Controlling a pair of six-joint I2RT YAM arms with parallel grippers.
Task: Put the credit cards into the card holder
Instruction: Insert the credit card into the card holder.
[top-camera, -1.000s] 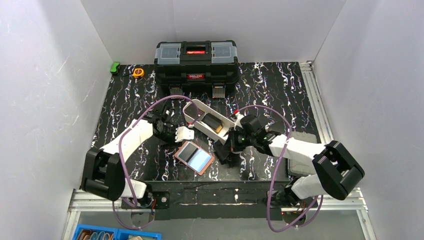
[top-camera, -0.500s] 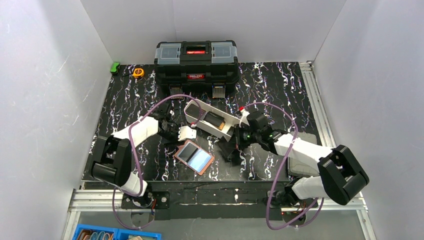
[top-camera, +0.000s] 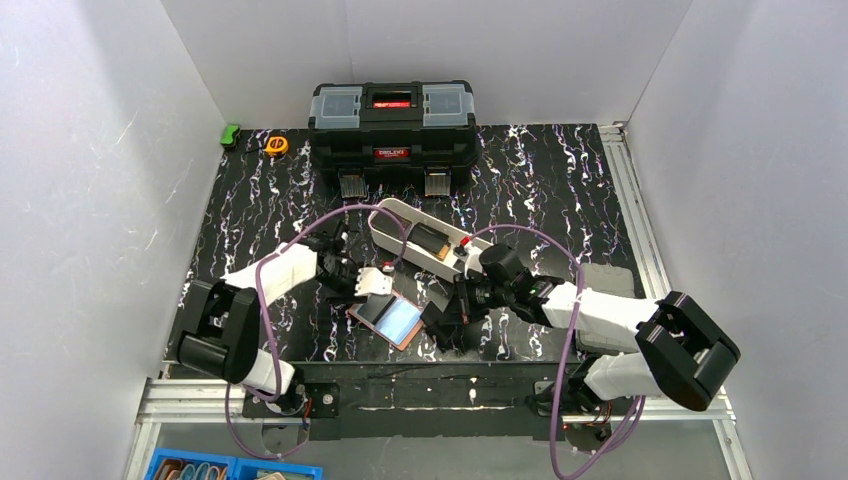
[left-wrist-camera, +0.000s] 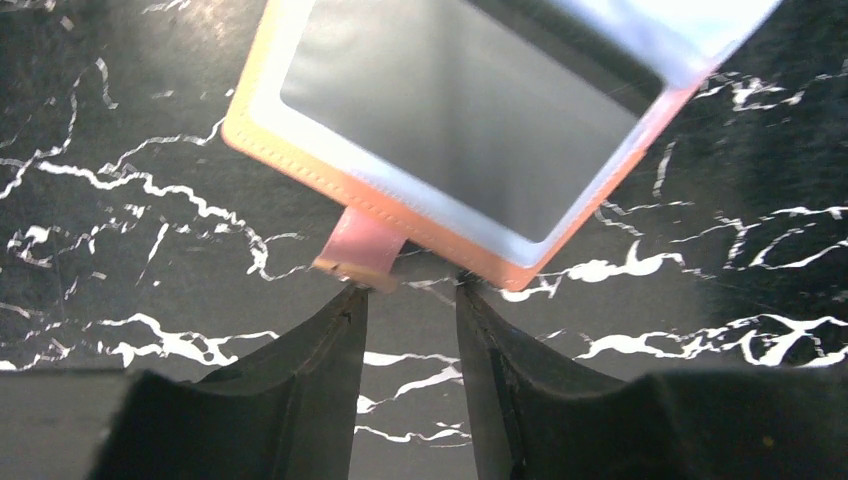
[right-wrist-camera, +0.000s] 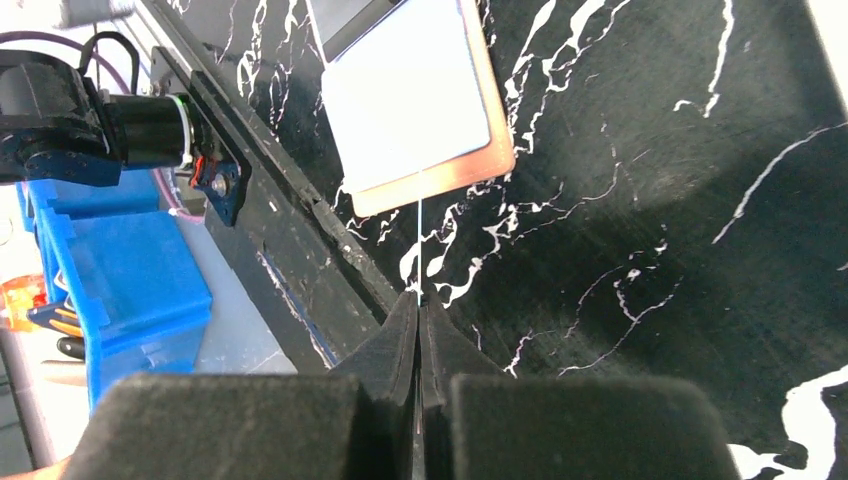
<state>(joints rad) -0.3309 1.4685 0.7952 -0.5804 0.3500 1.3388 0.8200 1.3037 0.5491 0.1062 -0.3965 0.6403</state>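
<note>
The card holder lies open on the black marbled table, tan-pink with clear window pockets; it also shows in the left wrist view and the right wrist view. My left gripper is open just short of its edge, the left fingertip touching the snap tab. My right gripper is shut on a thin credit card, seen edge-on, pointing at the holder's pale blue pocket. From above, the right gripper sits just right of the holder. Another card lies in the white tray.
A long white oval tray lies behind the holder. A black toolbox stands at the back, with a yellow tape measure and a green object to its left. Beyond the table's near edge is a blue bin.
My right gripper has carried the card leftward to the holder's right edge. The left gripper has come down to the holder's snap tab, its jaws slightly narrower. The tray has shifted a little.
</note>
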